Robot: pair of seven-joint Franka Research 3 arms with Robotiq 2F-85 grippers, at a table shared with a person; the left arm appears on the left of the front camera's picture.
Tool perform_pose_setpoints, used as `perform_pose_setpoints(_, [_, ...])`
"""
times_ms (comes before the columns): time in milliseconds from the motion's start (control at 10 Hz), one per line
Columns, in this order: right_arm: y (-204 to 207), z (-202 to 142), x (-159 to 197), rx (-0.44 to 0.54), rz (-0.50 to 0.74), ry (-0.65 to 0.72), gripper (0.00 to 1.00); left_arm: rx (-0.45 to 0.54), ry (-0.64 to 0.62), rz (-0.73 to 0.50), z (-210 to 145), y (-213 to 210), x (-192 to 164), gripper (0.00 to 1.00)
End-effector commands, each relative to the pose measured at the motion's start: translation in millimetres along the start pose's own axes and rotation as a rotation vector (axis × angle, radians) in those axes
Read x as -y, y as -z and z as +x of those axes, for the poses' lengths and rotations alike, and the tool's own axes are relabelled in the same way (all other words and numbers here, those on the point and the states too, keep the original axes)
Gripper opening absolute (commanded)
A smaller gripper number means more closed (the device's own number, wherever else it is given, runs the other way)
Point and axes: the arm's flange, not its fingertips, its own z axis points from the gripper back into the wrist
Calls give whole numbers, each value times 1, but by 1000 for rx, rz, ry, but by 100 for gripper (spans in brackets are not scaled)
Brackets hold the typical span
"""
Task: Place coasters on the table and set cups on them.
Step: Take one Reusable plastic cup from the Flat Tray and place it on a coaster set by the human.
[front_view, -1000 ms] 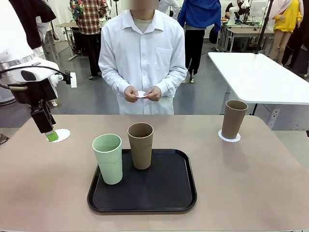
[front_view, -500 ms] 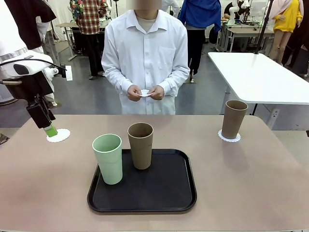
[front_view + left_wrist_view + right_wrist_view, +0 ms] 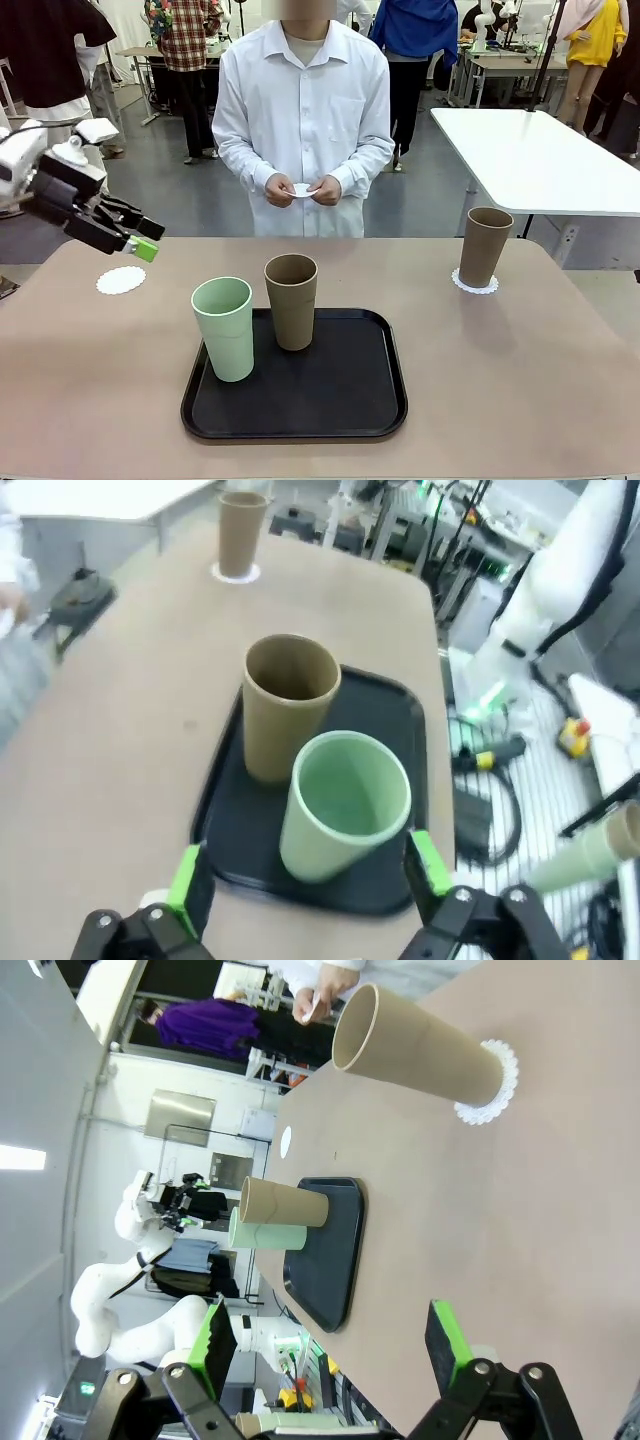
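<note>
The left coaster [image 3: 121, 280] lies flat on the tabletop [image 3: 520, 350], free of the left tool [image 3: 149, 240], which a second ago had a pad high above the tabletop. The tool has since swung level, so the disc now sits beneath it, apart. That tool is spread wide and empty, aimed at the green cup [image 3: 225, 330] and tan cup [image 3: 291, 300] ahead, both upright on the tray [image 3: 340, 405], long axes vertical, mouths up. The right tool [image 3: 330, 1345] gapes too, holding nothing; ahead of it a third cup [image 3: 420, 1045] stands upright on the right coaster [image 3: 490, 1085]. Beyond, a person's hands [image 3: 273, 192] hold another coaster [image 3: 298, 190]
</note>
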Motion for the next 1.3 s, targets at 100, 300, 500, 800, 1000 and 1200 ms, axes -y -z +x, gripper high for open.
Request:
perform_pose_setpoints(100, [1,1,0,12,1,-2,100,383,174,-131,-57,41,-21,100])
perform_pose_setpoints(300, [1,1,0,12,1,-2,100,442,295,-195,-81,43,-30,100])
perform_pose_setpoints(500, [1,1,0,12,1,-2,100,432,347,-206,-102,40,-47,100])
perform_pose_setpoints(800, [1,1,0,12,1,-2,100,360,292,-197,-128,54,-46,100])
perform_pose_setpoints(1000, [1,1,0,12,1,-2,100,317,249,-229,-135,63,-46,100])
perform_pose_setpoints(1200, [1,1,0,12,1,-2,100,278,255,-256,-139,68,-39,100])
